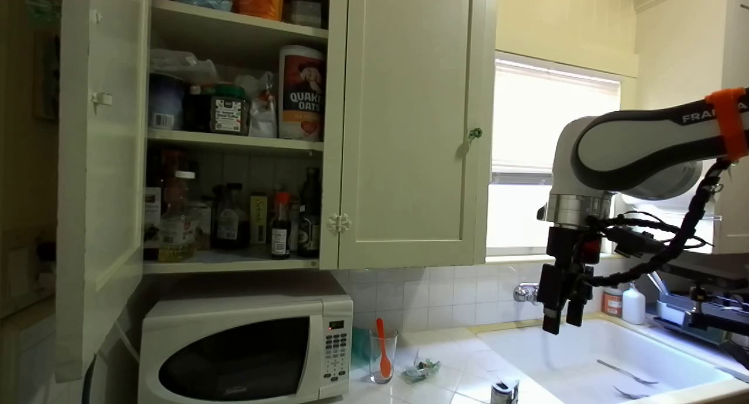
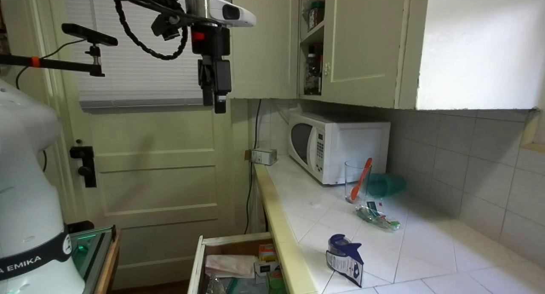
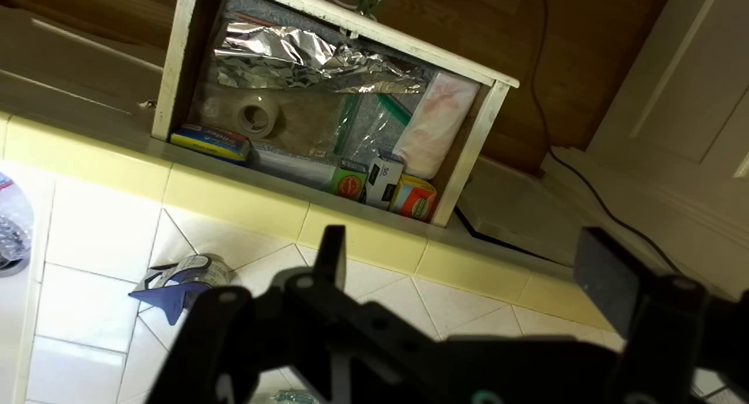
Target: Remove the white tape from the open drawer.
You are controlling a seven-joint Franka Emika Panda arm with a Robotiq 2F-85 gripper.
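Tape (image 3: 271,115) in drawer (image 3: 409,44), flat, hole upward

Site is a kitchen: a microwave (image 1: 234,357) stands on a white tiled counter (image 2: 313,204), and a sink (image 1: 567,354) holds metal utensils (image 1: 626,372). An open cupboard (image 1: 246,141) stores bottles (image 1: 280,240) and an oats canister (image 1: 301,93); the open drawer (image 3: 473,151) contains crumpled foil (image 3: 281,47).

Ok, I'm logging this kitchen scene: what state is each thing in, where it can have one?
Drawer: open
White tape: lying in the drawer
Gripper: open, holding nothing
Foil: crumpled
Microwave: door shut
Cabinet door above it: open
Neighbouring cabinet door: shut
Glass: upright, orange-red spoon leaning inside
Teal cup: apparently on its side
Window blind: partly lowered
Door blind: lowered
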